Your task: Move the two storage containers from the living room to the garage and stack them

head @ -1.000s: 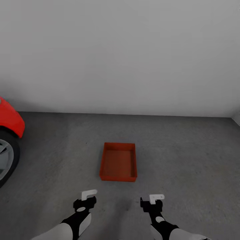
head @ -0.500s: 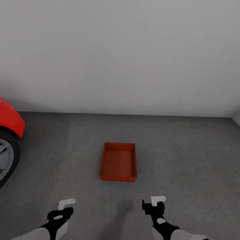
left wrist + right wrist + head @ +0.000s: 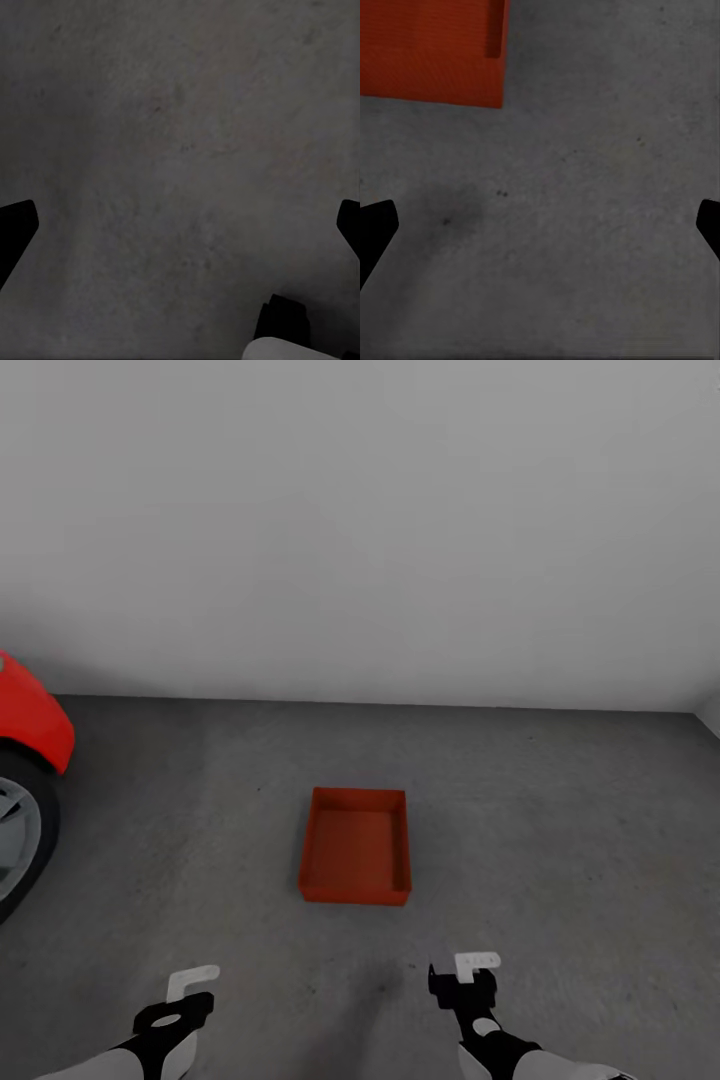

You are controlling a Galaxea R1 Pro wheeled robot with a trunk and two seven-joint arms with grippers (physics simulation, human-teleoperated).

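Both grippers, left [image 3: 190, 985] & right [image 3: 470, 965], hang spread, empty at 7 and 5 o'clock; red-orange rectangular open-top container [image 3: 356, 846] sits on grey concrete floor [image 3: 560, 830], likely stack base.

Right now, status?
Left gripper and right gripper open, empty. One red box on garage floor, untouched. Red car far left, nothing in the way.

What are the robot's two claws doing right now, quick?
Left gripper: open, holding nothing, over bare concrete floor.
Right gripper: open, holding nothing, near the red-orange storage container.
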